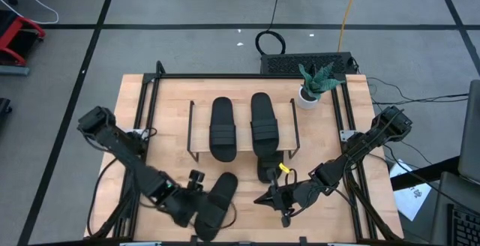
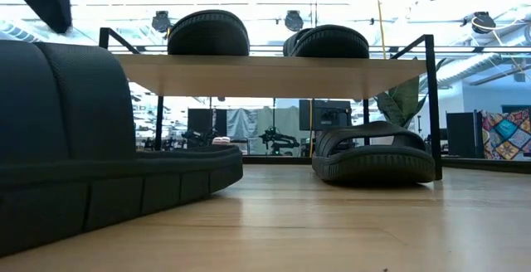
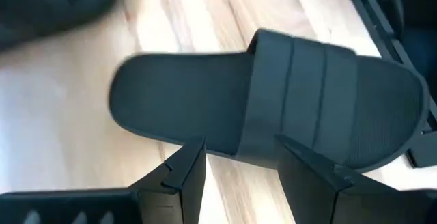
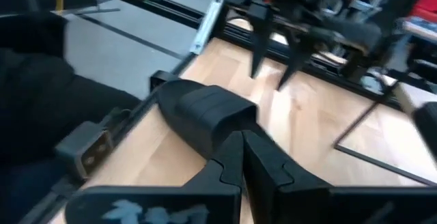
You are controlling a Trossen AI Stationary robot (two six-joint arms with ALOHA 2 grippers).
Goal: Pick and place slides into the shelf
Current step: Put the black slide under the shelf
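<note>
Nearest the front edge of the surface point(image 1: 169, 100), the left gripper point(image 1: 193, 201) hovers over a loose slide point(image 1: 216, 202) lying flat on its sole; fingers point(image 3: 183, 175) spread open either side of the strap, likely lining up a grasp across the slide's width. Nothing held. Right gripper point(image 1: 264, 199) sits just beside it, high over the front of the surface; fingers look pinched together, empty, pointing toward that slide, probably waiting. Further back, a third slide point(image 1: 268, 168) lies on the surface at the shelf's front edge, partly under the top board. Beyond, two slides point(image 1: 223, 128) sit side by side on the shelf point(image 1: 244, 130) top, lengthwise, leaving the lower level for the rest. Plant point(image 1: 315, 83) at the far right corner.
</note>
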